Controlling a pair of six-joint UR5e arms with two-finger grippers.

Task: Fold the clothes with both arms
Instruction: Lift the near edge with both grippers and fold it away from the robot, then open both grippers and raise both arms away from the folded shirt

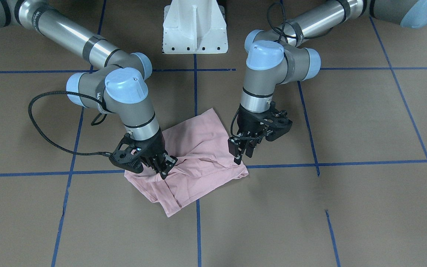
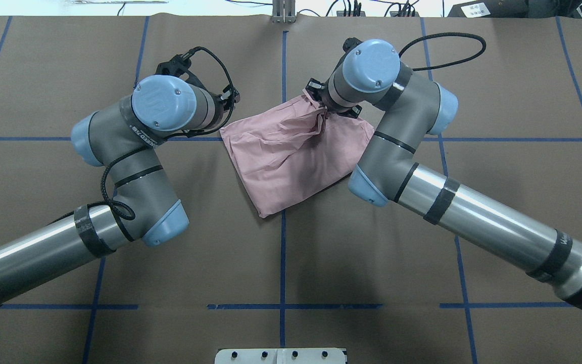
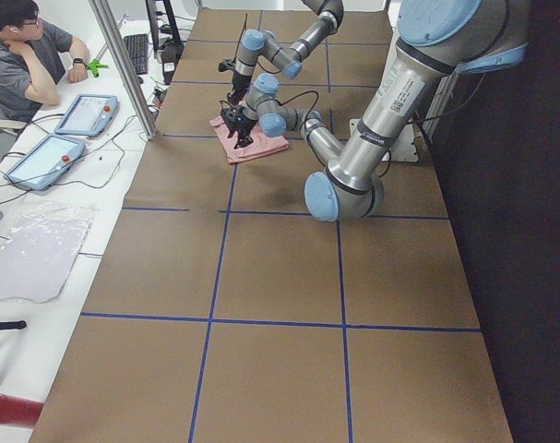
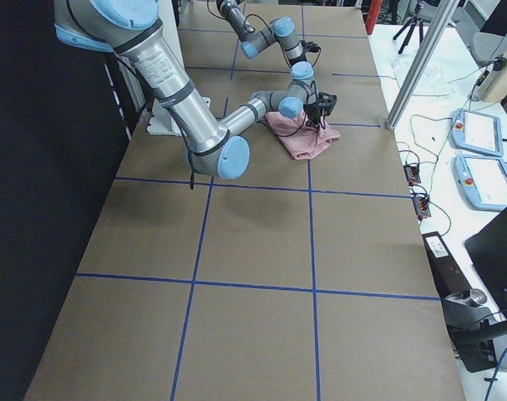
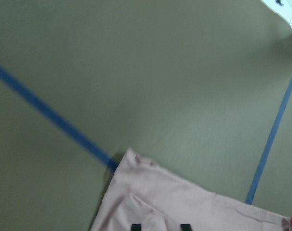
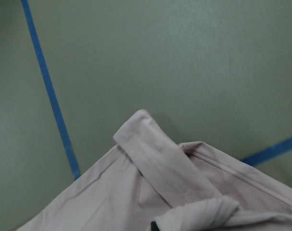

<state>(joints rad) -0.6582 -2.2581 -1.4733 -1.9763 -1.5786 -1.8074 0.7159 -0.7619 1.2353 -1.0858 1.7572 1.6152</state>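
The pale pink T-shirt (image 1: 202, 146) lies rumpled, folded into a rough rectangle at mid-counter (image 1: 347, 207), across a blue tape line (image 1: 347, 162). The right hand (image 1: 164, 167) is closed on a gathered fold. The left hand (image 1: 242, 151) hovers at the shirt's edge, fingers apart, empty. From overhead, the wrists hide most of both hands.

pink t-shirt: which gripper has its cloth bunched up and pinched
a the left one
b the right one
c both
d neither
b: the T-shirt wrinkles up into a peak at the closed fingertips of the right gripper, while the left gripper hangs open at the shirt's other edge, where the cloth lies flat.
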